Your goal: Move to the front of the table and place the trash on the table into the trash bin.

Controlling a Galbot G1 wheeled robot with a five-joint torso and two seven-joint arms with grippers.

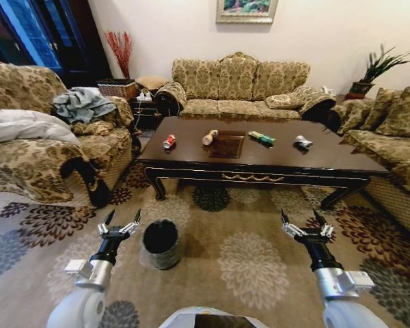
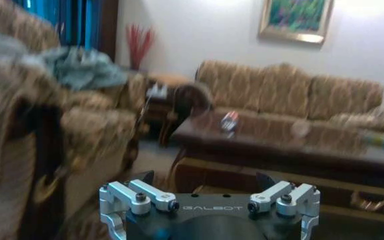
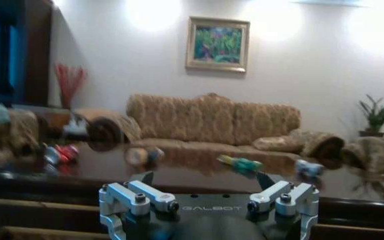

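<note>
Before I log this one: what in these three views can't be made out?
- Print on the red can and silver-white wrapper: too small in the head view, blurred in both wrist views.
- Inside of the trash bin: dark in the head view, so any contents are unreadable.
- Table far legs: hidden by its own top.
- Left gripper and right gripper: open, holding nothing.

Left pincer (image 1: 120, 223), right pincer (image 1: 305, 223) raised, spread
</note>
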